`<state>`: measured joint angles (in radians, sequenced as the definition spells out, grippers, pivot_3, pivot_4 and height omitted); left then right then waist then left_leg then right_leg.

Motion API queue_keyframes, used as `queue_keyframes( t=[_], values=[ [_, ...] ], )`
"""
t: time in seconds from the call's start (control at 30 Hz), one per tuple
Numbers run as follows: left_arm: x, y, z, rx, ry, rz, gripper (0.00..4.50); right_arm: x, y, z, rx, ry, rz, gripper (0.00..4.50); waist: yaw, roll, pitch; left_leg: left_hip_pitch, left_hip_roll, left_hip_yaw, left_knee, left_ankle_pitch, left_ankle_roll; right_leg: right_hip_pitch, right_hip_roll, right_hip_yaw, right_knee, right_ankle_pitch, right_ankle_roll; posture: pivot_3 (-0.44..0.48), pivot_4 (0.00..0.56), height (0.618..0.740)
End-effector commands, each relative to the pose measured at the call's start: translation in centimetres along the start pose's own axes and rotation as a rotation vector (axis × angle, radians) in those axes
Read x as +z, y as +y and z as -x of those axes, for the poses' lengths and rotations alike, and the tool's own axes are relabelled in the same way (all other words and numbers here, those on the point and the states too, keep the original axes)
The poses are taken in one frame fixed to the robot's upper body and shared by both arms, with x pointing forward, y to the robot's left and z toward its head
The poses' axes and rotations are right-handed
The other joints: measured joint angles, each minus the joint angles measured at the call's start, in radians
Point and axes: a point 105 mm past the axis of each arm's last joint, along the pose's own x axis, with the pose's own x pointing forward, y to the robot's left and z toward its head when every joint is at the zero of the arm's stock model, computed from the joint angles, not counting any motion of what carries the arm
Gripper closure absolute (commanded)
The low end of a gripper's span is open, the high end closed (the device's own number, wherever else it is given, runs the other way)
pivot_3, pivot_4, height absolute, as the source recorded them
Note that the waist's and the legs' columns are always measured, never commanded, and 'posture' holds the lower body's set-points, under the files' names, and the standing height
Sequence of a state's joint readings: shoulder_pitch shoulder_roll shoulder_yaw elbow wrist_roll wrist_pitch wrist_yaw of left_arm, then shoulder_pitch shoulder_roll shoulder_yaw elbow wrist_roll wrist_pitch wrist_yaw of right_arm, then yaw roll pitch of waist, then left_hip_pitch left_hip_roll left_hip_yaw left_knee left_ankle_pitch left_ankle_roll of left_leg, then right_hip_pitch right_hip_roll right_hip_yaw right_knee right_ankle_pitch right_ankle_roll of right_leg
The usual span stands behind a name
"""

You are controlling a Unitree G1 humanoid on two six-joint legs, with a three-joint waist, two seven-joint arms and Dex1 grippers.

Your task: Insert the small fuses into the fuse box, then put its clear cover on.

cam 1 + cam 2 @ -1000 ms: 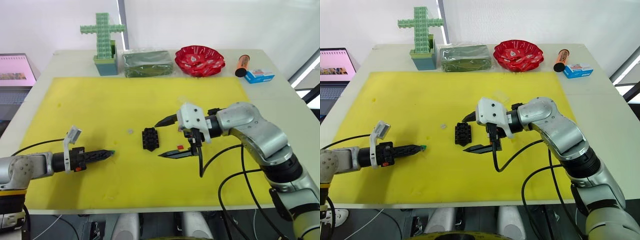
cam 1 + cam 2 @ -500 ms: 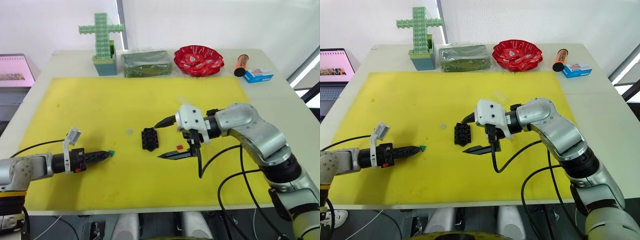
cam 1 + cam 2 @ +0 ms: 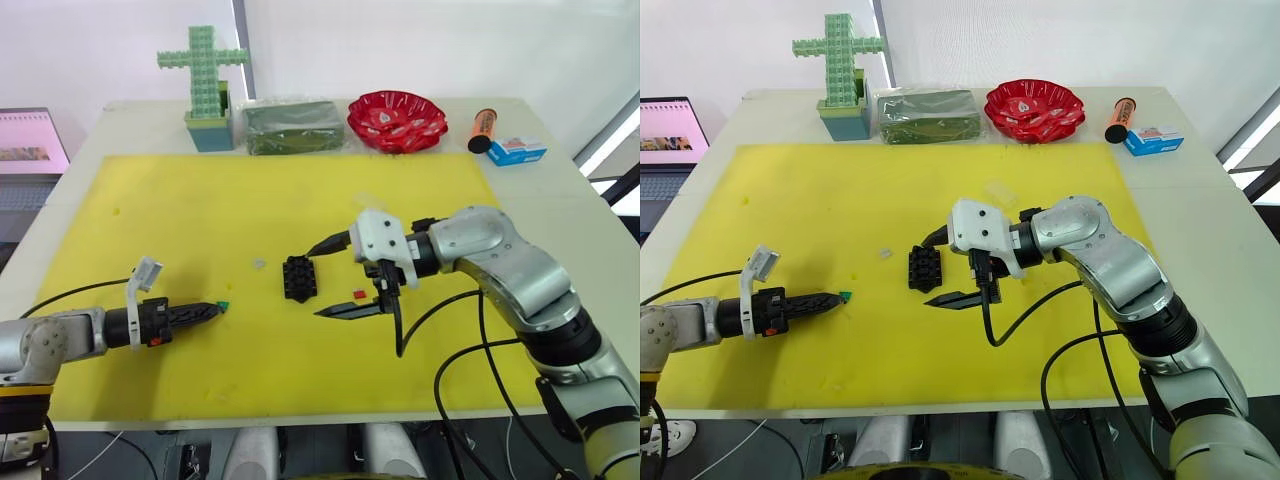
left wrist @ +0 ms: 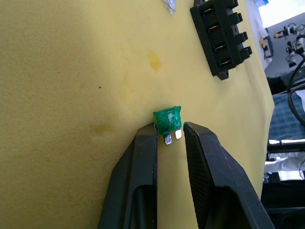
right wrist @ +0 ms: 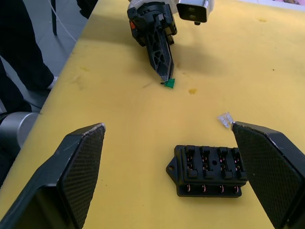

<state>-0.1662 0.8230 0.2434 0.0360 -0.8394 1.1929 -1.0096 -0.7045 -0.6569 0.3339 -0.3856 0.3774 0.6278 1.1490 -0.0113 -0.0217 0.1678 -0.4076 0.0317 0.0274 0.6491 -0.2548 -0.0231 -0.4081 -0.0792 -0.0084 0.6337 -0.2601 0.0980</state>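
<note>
The black fuse box [image 3: 298, 278] lies mid-mat, its slots empty. My right gripper [image 3: 315, 282] hovers just right of it and is wide open, one finger by the box's far end, the other by its near end. A red fuse [image 3: 359, 294] lies on the mat under that wrist. A pale grey fuse [image 3: 259, 263] rests left of the box. My left gripper [image 4: 169, 130] is low over the mat at the left, shut on a green fuse [image 4: 167, 120] by the sides of its body, and the fuse touches the mat. The clear cover [image 3: 998, 190] sits faintly behind my right arm.
Everything lies on a yellow mat [image 3: 200, 200]. Along the table's back edge stand a green block cross [image 3: 203, 85], a dark green packet [image 3: 293, 126], a red bowl [image 3: 398, 119], an orange marker [image 3: 483, 130] and a blue-white box [image 3: 518, 152]. A laptop [image 3: 30, 140] sits far left.
</note>
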Motion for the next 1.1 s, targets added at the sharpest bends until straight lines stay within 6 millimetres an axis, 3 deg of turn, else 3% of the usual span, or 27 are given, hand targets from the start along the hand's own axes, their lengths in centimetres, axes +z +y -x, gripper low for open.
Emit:
queue_keyframes(
  t=[0.03, 0.13, 0.8, 1.1],
  values=[
    [-0.4, 0.0, -0.3, -0.004, 0.019, 0.002, 3.56, 1.0, -0.2, 0.2, -0.002, -0.018, 0.050, 0.00, 0.000, 0.000, 0.000, 0.000, 0.000, 0.000, 0.000, 0.000, 0.000, 0.000, 0.000, 0.000, 0.000, 0.000, 0.000, 0.000, 0.150, 0.740],
    [-0.4, 0.0, -0.3, -0.007, 0.025, 0.000, 4.17, 1.0, -0.2, 0.2, -0.003, -0.017, 0.052, 0.00, 0.000, 0.000, 0.000, 0.000, 0.000, 0.000, 0.000, 0.000, 0.000, 0.000, 0.000, 0.000, 0.000, 0.000, 0.000, 0.000, 0.150, 0.740],
    [-0.4, -0.1, -0.4, -0.016, 0.027, -0.039, 4.34, 0.9, -0.1, 0.1, -0.006, -0.017, 0.053, 0.00, 0.002, 0.000, 0.000, 0.000, 0.000, 0.000, 0.000, 0.000, 0.000, 0.000, 0.000, 0.000, 0.000, 0.000, 0.000, 0.000, 0.150, 0.740],
    [0.6, -0.9, -0.3, -0.042, -0.026, -0.093, 4.34, 0.8, 0.0, 0.2, -0.006, -0.015, 0.049, 0.00, 0.002, 0.000, 0.000, 0.000, 0.000, 0.000, 0.000, 0.000, 0.000, 0.000, -0.001, 0.000, 0.000, 0.000, 0.000, 0.000, 0.150, 0.740]
  ],
)
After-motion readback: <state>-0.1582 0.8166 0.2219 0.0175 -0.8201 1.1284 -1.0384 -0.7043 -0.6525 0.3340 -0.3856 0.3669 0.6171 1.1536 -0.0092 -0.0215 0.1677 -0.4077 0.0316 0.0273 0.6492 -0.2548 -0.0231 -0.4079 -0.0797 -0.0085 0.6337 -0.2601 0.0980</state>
